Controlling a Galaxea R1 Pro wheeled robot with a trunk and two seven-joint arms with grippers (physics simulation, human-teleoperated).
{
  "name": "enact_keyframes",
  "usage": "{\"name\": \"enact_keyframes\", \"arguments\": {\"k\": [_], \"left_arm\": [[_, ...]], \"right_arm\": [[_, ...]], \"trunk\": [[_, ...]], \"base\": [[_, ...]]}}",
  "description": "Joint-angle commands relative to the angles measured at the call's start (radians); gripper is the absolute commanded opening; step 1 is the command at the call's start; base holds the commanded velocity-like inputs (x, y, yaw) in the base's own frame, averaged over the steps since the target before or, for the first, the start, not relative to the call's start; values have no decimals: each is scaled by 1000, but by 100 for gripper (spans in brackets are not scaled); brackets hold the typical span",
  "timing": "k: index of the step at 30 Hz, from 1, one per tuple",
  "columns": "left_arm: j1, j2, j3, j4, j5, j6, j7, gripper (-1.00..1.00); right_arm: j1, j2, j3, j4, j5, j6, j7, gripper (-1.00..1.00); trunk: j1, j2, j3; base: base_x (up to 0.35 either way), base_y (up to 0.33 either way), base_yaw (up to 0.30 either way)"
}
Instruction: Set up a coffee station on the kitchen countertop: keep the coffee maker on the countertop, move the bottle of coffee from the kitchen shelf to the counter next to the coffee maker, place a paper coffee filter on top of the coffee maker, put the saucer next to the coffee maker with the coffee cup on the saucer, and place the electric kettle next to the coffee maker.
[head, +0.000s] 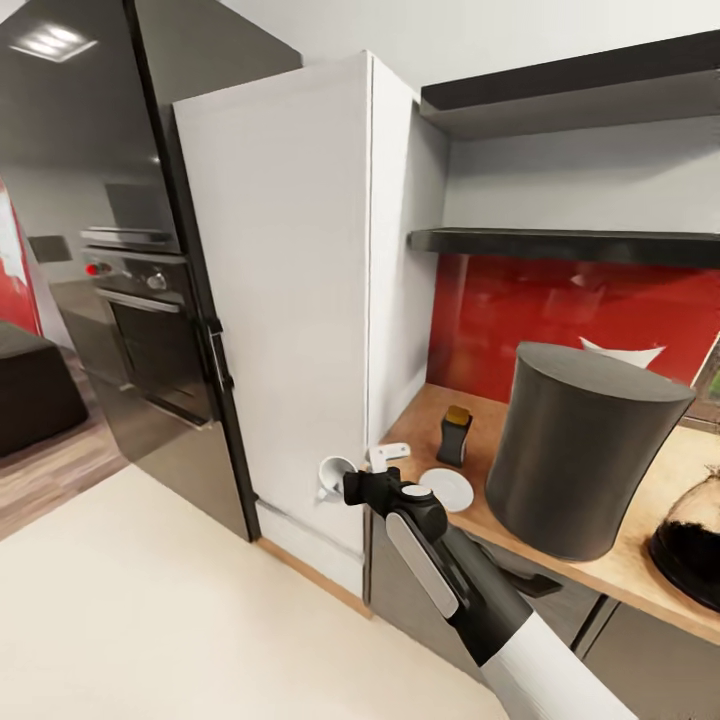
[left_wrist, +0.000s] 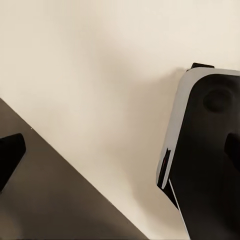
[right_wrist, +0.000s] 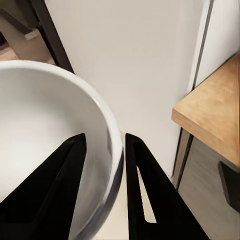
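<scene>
Kitchen walls frame a dark oven (head: 150, 320) at left beside a tall white cabinet (head: 290, 300). Just off the wooden surface's (head: 620, 570) end, the right tool (head: 352, 482) pinches the coffee cup's (head: 333, 472) rim, one finger (right_wrist: 55, 185) inside. On the surface stand the saucer (head: 447, 488), the bottle of coffee (head: 455, 435), the grey coffee maker (head: 580, 450) and the electric kettle (head: 692, 540). I cannot tell the left tool's state.

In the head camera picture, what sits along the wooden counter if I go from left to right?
Coffee cup held in the right gripper just off the countertop's end → saucer → bottle of coffee → coffee maker → electric kettle at the picture's right edge.
</scene>
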Motion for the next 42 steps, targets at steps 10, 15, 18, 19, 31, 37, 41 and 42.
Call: {"name": "enact_keyframes", "arguments": {"k": [10,15,18,19,31,37,41,42], "left_arm": [[-1,0,8,1,-11,-4,4,100],[-1,-1,5,1,-12,-4,5,100],[-1,-3,5,0,-13,-3,5,100],[-1,-2,5,0,-13,-3,5,100],[-1,-1,6,0,-12,-2,5,100],[-1,-1,5,0,-12,-4,5,100],[-1,-2,5,0,-12,-4,5,100],[-1,-2,5,0,-12,-4,5,100]], "right_arm": [[-2,0,2,-1,-10,2,-10,-100],[-2,0,2,-1,-10,2,-10,-100],[-1,0,2,-1,-10,2,-10,-100],[-2,0,2,-1,-10,2,-10,-100],[-2,0,2,-1,-10,2,-11,-100],[-2,0,2,-1,-10,2,-10,-100],[-2,0,2,-1,-10,2,-10,-100],[-2,0,2,-1,-10,2,-10,-100]], "trunk": [[1,-2,-2],[1,-2,-2],[1,-2,-2],[1,-2,-2],[1,-2,-2],[1,-2,-2],[1,-2,-2],[1,-2,-2]], "base": [[149,285,-266],[50,304,-266],[5,282,-266],[1,154,-267],[0,19,-266],[0,1,-266],[0,148,-267],[0,269,-267]]}}
